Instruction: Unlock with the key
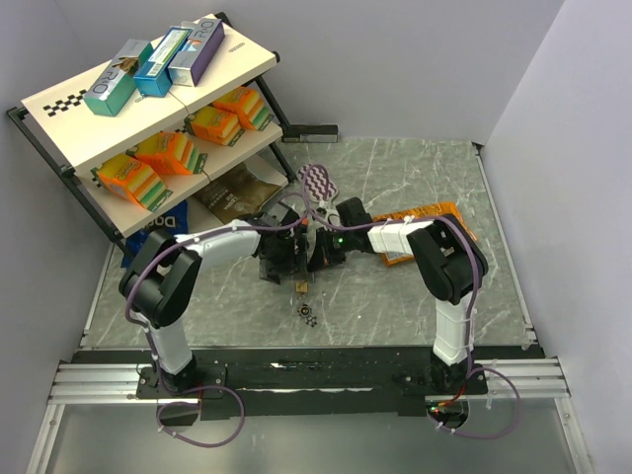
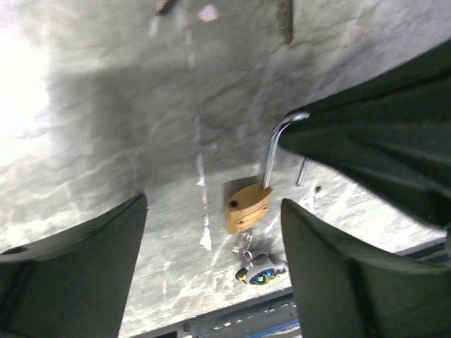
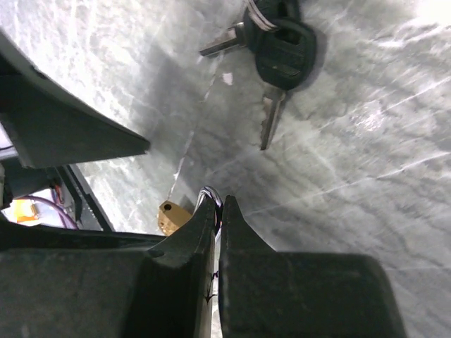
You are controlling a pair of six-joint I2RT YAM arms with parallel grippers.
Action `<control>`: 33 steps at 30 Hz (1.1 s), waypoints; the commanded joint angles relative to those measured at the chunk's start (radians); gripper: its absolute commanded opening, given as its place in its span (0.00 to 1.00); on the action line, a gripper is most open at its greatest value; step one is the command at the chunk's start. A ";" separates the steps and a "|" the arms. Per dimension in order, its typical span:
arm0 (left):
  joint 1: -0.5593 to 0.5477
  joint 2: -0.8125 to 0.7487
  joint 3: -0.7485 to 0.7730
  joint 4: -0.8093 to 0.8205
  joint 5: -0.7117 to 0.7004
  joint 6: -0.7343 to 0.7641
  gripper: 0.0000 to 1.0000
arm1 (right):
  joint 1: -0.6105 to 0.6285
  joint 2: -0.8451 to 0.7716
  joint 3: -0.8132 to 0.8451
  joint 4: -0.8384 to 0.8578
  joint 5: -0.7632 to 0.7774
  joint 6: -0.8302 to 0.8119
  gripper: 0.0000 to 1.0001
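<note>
A brass padlock (image 2: 246, 206) hangs by its steel shackle (image 2: 273, 151) just above the marble table. A key sits in its underside, with a grey and blue fob (image 2: 261, 267) below it. My right gripper (image 3: 217, 204) is shut on the top of the shackle, and the brass body (image 3: 171, 215) shows to its left. My left gripper (image 2: 211, 271) is open, its fingers (image 2: 77, 267) on either side of the padlock and not touching it. In the top view both grippers meet at the table's middle over the padlock (image 1: 299, 285), and the fob (image 1: 308, 314) shows just in front of it.
A bunch of black-headed keys (image 3: 282, 53) lies on the table beyond the right gripper. A tilted shelf (image 1: 59, 107) with boxes and sponges stands at the back left. A purple patterned item (image 1: 318, 181), a brown bag (image 1: 237, 193) and an orange packet (image 1: 427, 219) lie behind the arms.
</note>
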 commanded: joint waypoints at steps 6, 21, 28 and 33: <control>0.004 -0.246 -0.133 0.006 -0.058 0.031 0.99 | -0.006 0.017 0.019 -0.048 0.091 -0.091 0.35; 0.044 -0.607 -0.220 0.141 -0.236 -0.052 0.96 | -0.101 -0.165 -0.050 -0.005 0.122 -0.082 0.70; 0.064 -0.736 -0.204 0.212 -0.347 -0.063 0.96 | -0.184 -0.355 -0.068 -0.054 0.153 -0.107 0.72; 0.064 -0.833 -0.190 0.269 -0.413 -0.043 0.96 | -0.219 -0.529 -0.107 -0.085 0.134 -0.114 0.72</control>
